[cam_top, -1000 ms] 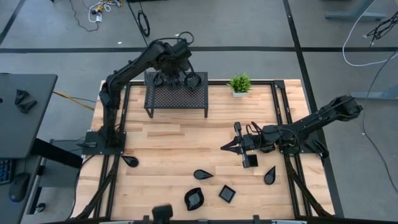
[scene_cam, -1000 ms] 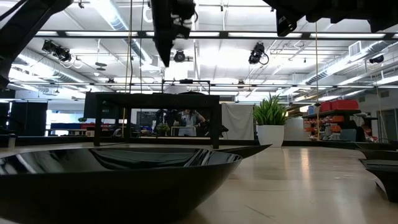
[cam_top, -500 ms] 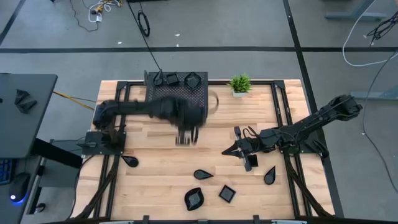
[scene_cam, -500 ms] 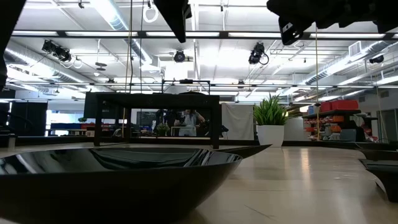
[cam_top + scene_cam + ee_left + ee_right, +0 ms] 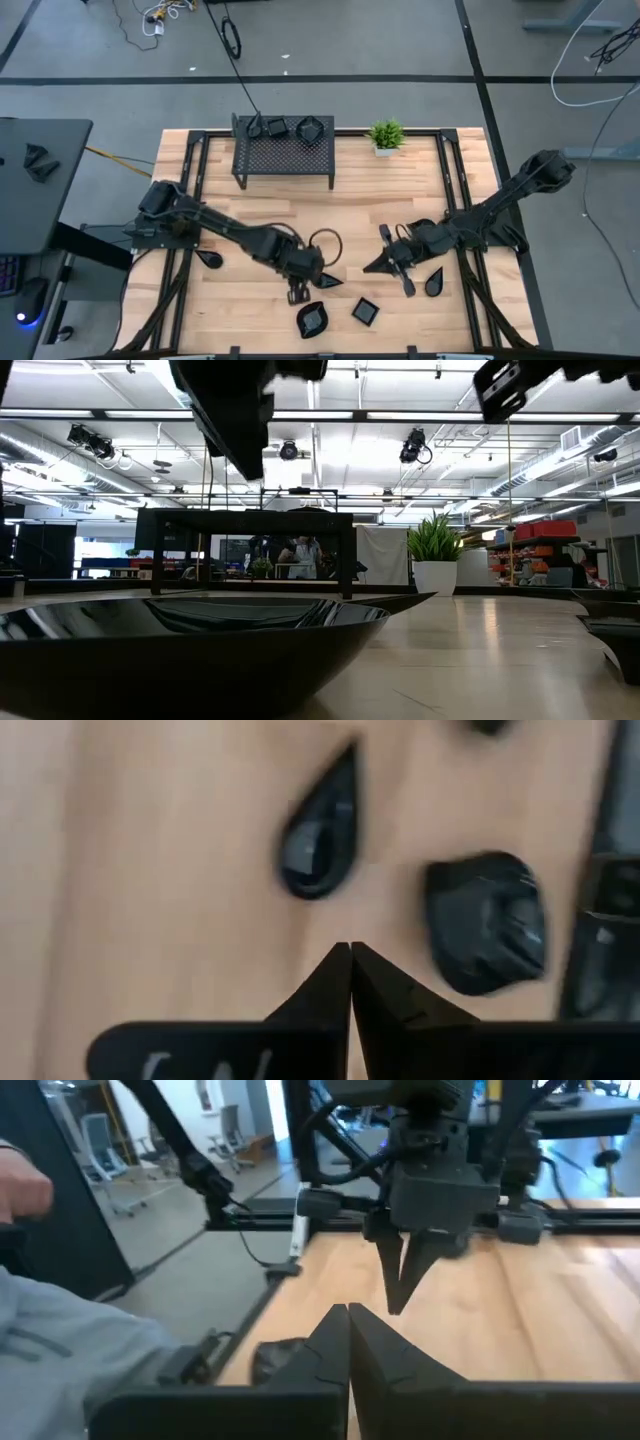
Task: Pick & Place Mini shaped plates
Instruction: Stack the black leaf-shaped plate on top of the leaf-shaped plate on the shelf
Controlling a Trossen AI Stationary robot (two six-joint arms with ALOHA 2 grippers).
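Note:
Several mini shaped plates, glossy black, lie flat near the table's near edge: a teardrop plate (image 5: pixel 325 281) (image 5: pixel 320 835), a wavy-rim plate (image 5: pixel 312 320) (image 5: pixel 487 920), a square plate (image 5: pixel 365 311), and further teardrop plates at the left (image 5: pixel 208 258) and right (image 5: pixel 433 282). Three more sit on top of the black mesh rack (image 5: pixel 283 150) at the far edge. My left gripper (image 5: pixel 297 294) (image 5: pixel 350 955) is shut and points steeply down above the table, between the teardrop and wavy-rim plates, holding nothing. My right gripper (image 5: pixel 366 267) (image 5: pixel 348 1315) is shut and roughly level, right of centre, pointing toward the left gripper.
A small green potted plant (image 5: pixel 385 135) stands at the far edge, right of the rack. In the low view a large black plate (image 5: pixel 190 640) fills the foreground. A person's sleeve (image 5: pixel 60 1340) shows beyond the table's near side. Bare wood lies between the rack and the plates.
My left gripper has swung from above the rack at the far edge to the near edge, coming down and tipping more steeply downward, and now hangs over the plates there. My right gripper has shifted a little toward the near edge.

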